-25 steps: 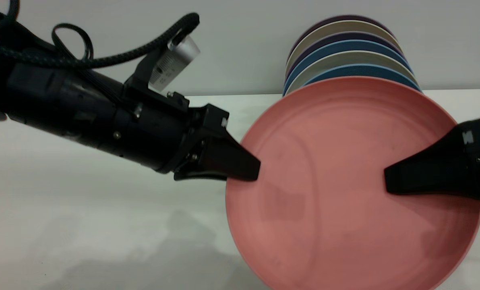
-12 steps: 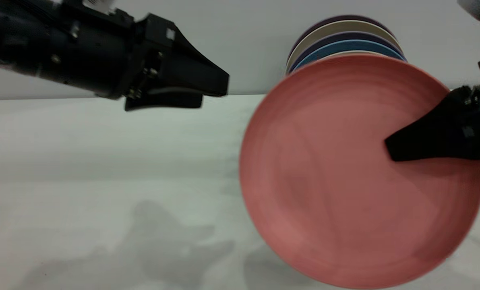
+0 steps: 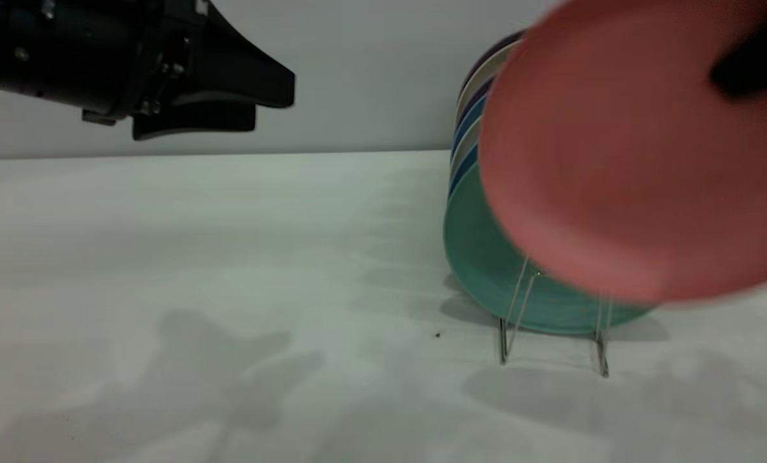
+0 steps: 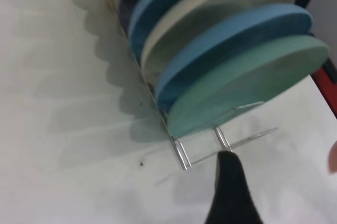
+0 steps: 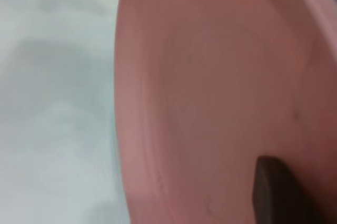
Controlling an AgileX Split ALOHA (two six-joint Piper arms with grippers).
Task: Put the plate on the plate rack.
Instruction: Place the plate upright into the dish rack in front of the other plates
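The salmon-pink plate (image 3: 615, 161) hangs in the air, tilted, in front of and above the front end of the wire plate rack (image 3: 506, 334). My right gripper (image 3: 724, 74) is shut on the plate's upper right rim; one black finger lies on its face and the other is hidden behind it. The right wrist view shows the plate (image 5: 210, 92) filling the view, with one finger (image 5: 271, 192) on it. My left gripper (image 3: 267, 106) is open and empty, high at the left, away from the plate. One of its fingers (image 4: 229, 192) shows below the rack's front wires (image 4: 181, 153) in the left wrist view.
A teal-green plate (image 3: 486, 270) stands frontmost in the rack, with blue and beige plates (image 3: 464, 138) behind it. They also show in the left wrist view, the teal one (image 4: 247, 87) nearest. A grey wall runs behind the white table (image 3: 197, 257).
The left gripper let go of the plate and moved up and to the left. The right gripper lifted the plate up and to the right, which uncovered the teal plate and the rack's front.
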